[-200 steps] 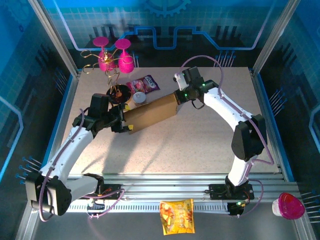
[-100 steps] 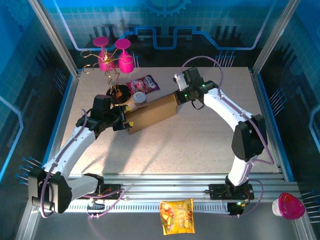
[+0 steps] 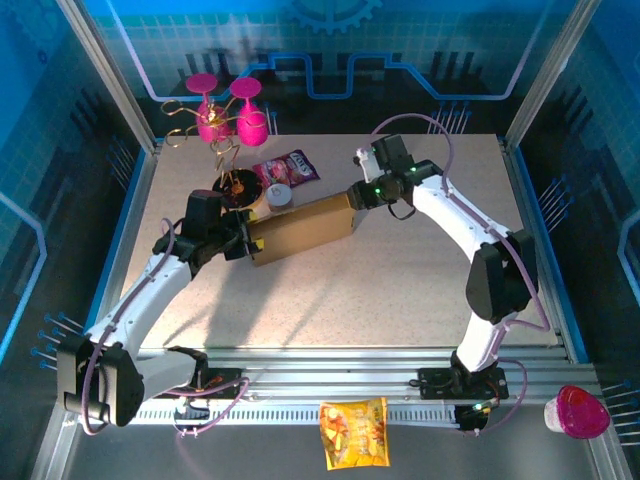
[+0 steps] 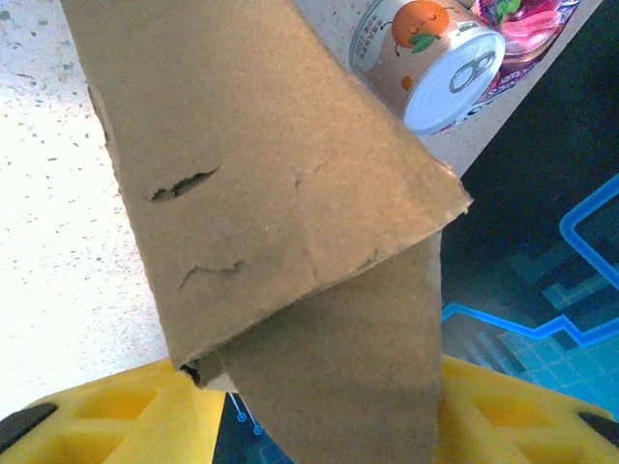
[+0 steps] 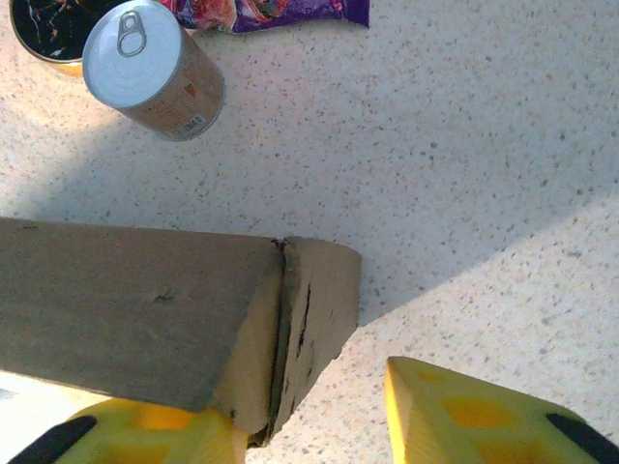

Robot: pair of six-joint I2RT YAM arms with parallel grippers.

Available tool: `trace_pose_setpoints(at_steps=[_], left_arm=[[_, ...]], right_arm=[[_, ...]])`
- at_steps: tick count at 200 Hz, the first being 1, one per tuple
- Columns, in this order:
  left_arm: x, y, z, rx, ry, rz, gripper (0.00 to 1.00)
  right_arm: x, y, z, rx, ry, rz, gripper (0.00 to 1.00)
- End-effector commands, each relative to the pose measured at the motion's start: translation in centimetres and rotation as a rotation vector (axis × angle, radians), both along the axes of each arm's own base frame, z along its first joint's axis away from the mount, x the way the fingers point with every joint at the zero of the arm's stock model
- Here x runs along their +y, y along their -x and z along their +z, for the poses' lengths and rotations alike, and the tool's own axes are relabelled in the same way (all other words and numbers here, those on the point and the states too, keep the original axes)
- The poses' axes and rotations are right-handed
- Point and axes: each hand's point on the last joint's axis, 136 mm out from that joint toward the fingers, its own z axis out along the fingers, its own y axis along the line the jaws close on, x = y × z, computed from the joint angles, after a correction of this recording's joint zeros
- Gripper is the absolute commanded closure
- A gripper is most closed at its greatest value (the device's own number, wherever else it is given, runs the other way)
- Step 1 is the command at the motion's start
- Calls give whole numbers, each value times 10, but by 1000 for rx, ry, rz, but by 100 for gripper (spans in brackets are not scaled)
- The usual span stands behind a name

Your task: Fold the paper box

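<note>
Left end effector [image 4: 324, 411]: closed on one end of the paper box [image 3: 300, 225]. In the left wrist view brown cardboard fills the whole gap between the two yellow fingers [image 4: 106, 420] and meets both.

Right end effector [image 5: 309, 411]: jaws partly apart around the opposite end. The box corner rests against one finger. A strip of bare table [image 3: 400, 290] shows between that corner and the other finger, so nothing is gripped on that side.

Box position: above the table, just in front of the can [image 4: 416, 48], on the side nearer the arm bases.

Long axis: diagonal in the top view, running from in front and left of the can to a point off the can's right side. The end left of the can points towards the left arm, and the end right of it points towards the right arm.

Condition: plain brown corrugated card in a long, narrow folded form. One panel overlaps another at the end left of the can, and small surface tears are visible there.

Markings: the can's label carries a cartoon orange with a face, plus lines of small print too fine to read. Its lid is silver with a pull tab. A purple snack packet [image 3: 290, 167] lies just behind the can, and its lettering cannot be read. A dark round bowl [image 3: 238, 185] sits just left of the can.
</note>
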Motion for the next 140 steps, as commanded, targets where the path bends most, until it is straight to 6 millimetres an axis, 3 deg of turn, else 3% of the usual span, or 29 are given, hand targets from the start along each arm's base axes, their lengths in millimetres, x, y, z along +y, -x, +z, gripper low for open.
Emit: trace_pose_setpoints(at_steps=[1, 47, 91, 140], left_arm=[[3, 4, -18, 57, -12, 9, 48], [3, 0, -16, 52, -12, 4, 47], [2, -3, -14, 48, -11, 1, 47], [1, -3, -14, 43, -8, -1, 47]], right_arm=[[8, 15, 37, 41, -173, -20, 53], [0, 12, 63, 176, -432, -235, 48], [-10, 18, 27, 556, -562, -586, 46], [3, 10, 31, 685, -782, -710, 43]])
